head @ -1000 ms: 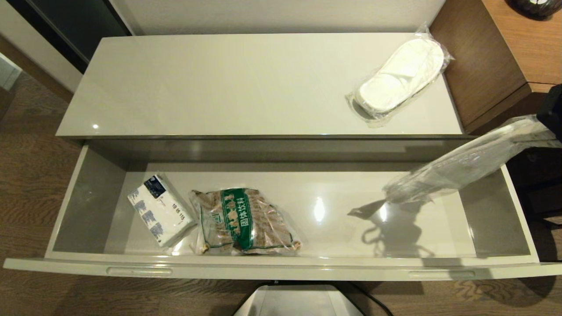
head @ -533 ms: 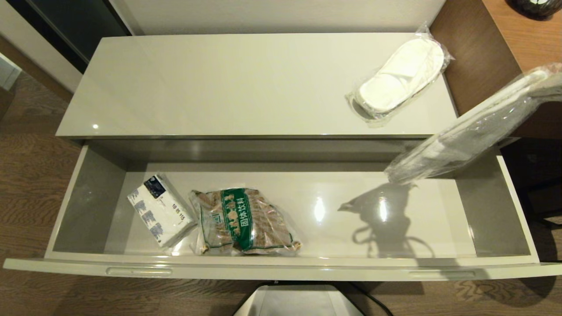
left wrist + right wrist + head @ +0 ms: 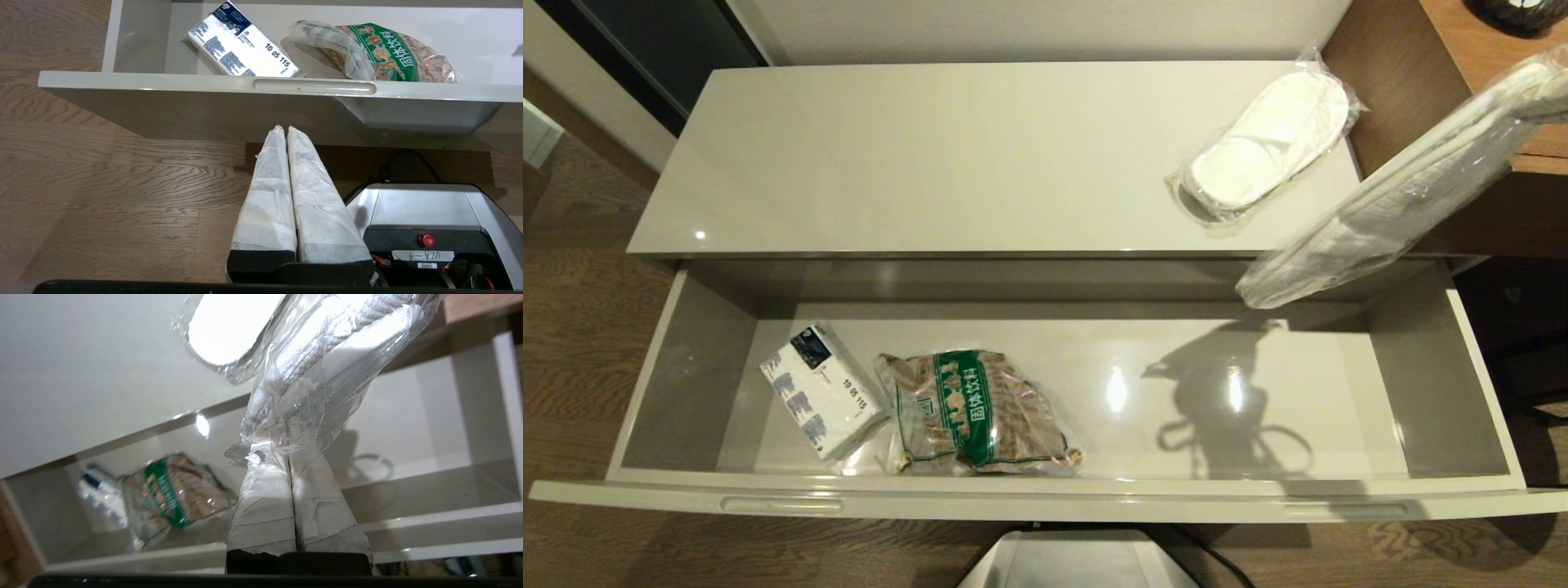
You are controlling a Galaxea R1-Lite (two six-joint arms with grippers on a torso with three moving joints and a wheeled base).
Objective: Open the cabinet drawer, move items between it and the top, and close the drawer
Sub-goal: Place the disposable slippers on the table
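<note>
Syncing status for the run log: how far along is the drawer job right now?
Done: the cabinet drawer is pulled open, and one bagged slipper lies on the top.
In hand: the right gripper is shut on the second bagged slipper, held in the air over the drawer's right end.
Left: set it on the top, close the drawer. Left gripper parked, shut.

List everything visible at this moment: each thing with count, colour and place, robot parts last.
Glossy cream-white cabinet drawer: one, pulled open.
Glossy cream-white cabinet top: one, behind the drawer.
Bagged white disposable slippers: two; one lying on the top's right end, one held in the air over the drawer's right end.
White-and-blue tissue pack: one, drawer's left part.
Clear bag of brown pieces, green label: one, beside the tissue pack.
Brown wooden desk: one, right.
Left gripper: shut, empty, below the drawer front.
Right gripper: shut on the held slipper's bag.
</note>
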